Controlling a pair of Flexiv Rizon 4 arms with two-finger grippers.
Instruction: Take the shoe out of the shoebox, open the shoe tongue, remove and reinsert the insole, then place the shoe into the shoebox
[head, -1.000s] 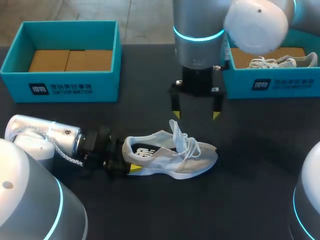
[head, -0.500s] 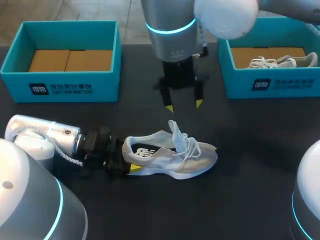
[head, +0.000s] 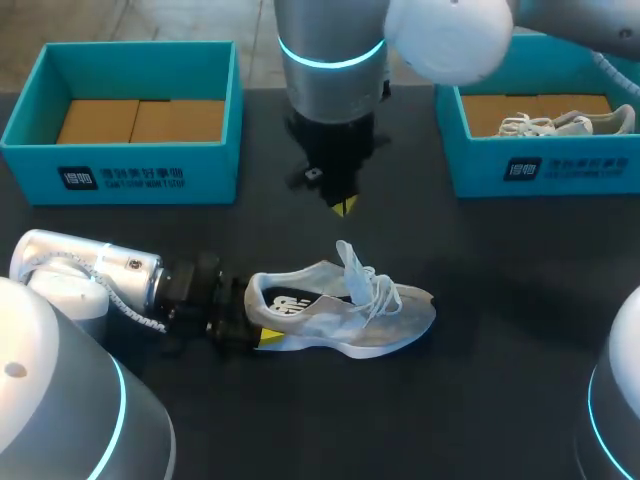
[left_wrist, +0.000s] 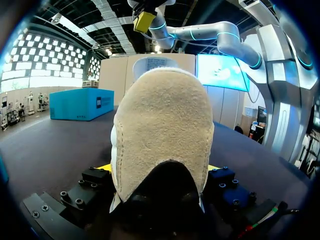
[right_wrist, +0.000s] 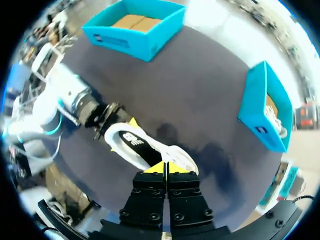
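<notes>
So my left hand (left_wrist: 158, 170) lies low, clamped on the shoe (head: 340, 305) heel, my right hand (right_wrist: 166, 167) hangs above, tips together

Soft, even light falls from overhead onto the dark table (head: 520, 330), whose matte top shows almost no glare. The pale shoe (head: 340, 310) reads bright against it and throws only a thin, soft shadow along its sole. The right arm (head: 445, 35) shows small glossy highlights on its white shell, and its cyan ring glows. In the right wrist view, faint dark shadow patches lie on the table beside the shoe, and the shoebox (right_wrist: 265, 107) walls bow. In the left wrist view the heel is evenly lit above and sinks into deep shadow below.
</notes>
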